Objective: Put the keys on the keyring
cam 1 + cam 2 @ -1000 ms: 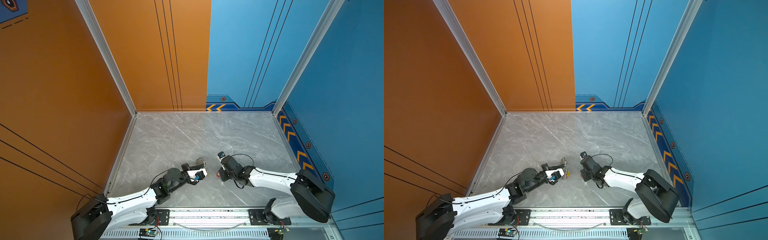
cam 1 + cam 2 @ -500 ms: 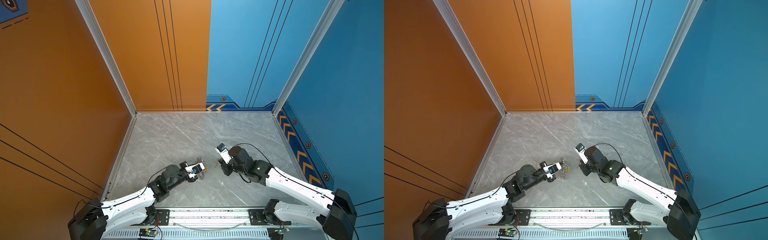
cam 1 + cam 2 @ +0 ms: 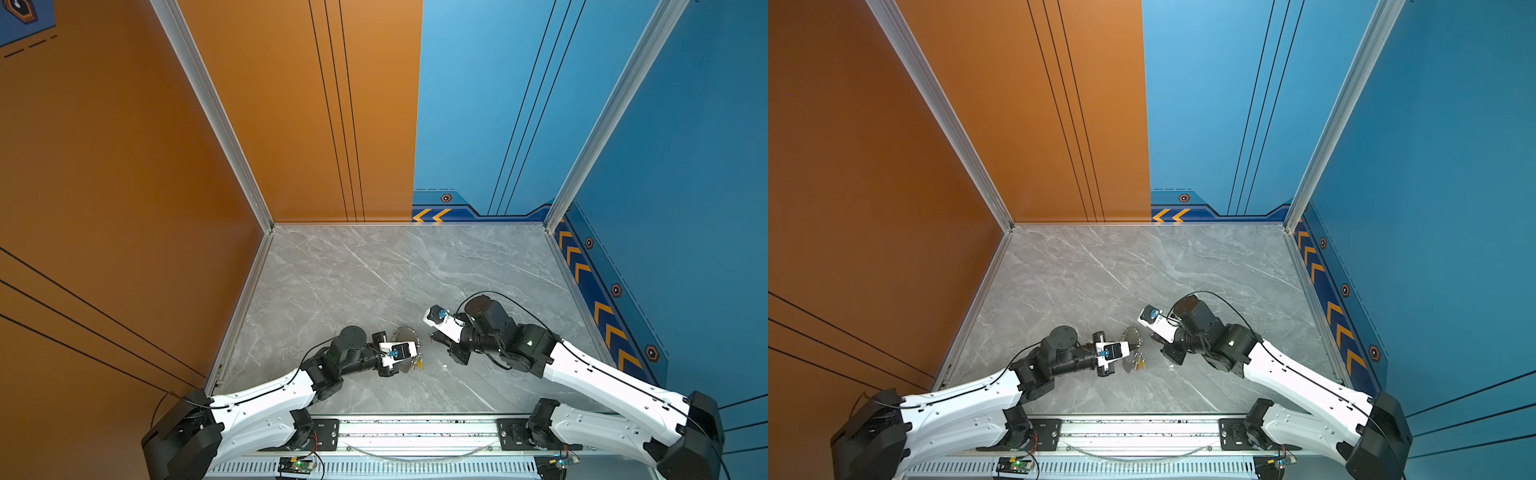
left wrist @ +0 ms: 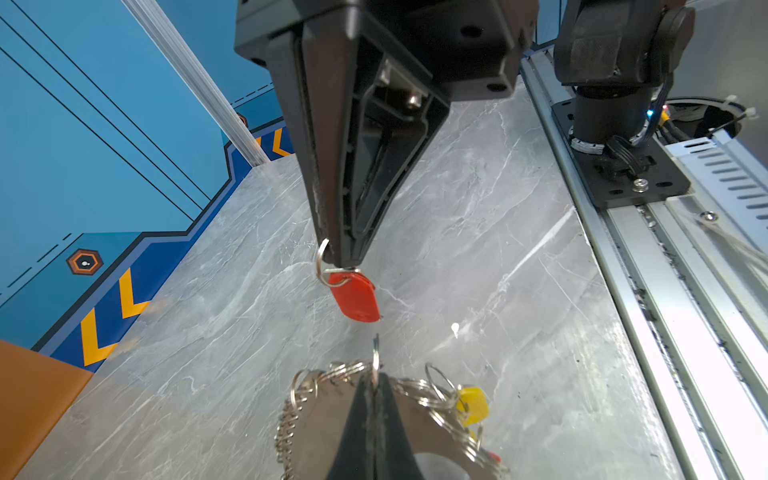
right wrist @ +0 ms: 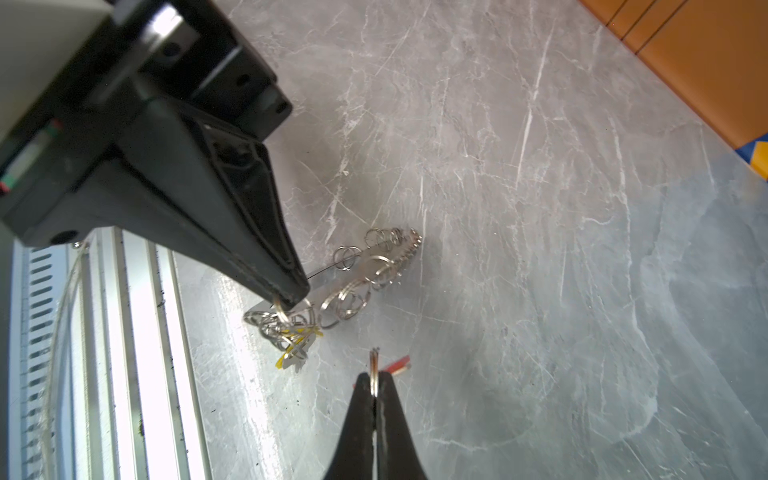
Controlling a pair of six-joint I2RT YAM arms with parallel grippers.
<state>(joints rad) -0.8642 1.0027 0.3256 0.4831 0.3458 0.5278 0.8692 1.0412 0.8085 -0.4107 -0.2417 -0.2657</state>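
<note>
My left gripper [image 4: 375,376] is shut on one silver ring of the keyring [image 4: 332,374], a silvery plate edged with many small rings. Yellow-tagged keys [image 4: 471,405] hang from that bunch, which is held a little above the table. My right gripper [image 5: 375,376] is shut on a small loose ring carrying a red-tagged key [image 5: 397,365]. In the left wrist view the red key [image 4: 355,297] dangles from the right gripper [image 4: 338,259], a short way in front of the keyring. Both top views show the left gripper [image 3: 415,359] and right gripper [image 3: 434,338] tip to tip near the table's front middle.
The grey marble table [image 3: 374,282] is walled in orange on the left and blue on the right, with the back half orange and half blue. The aluminium rail [image 3: 415,428] with both arm bases runs along the front edge. A tiny white speck [image 3: 444,366] lies between the grippers.
The right arm has swung its elbow outward and lifted, its gripper staying close to the keyring with the red key. The left gripper has shifted slightly right with the keyring.
</note>
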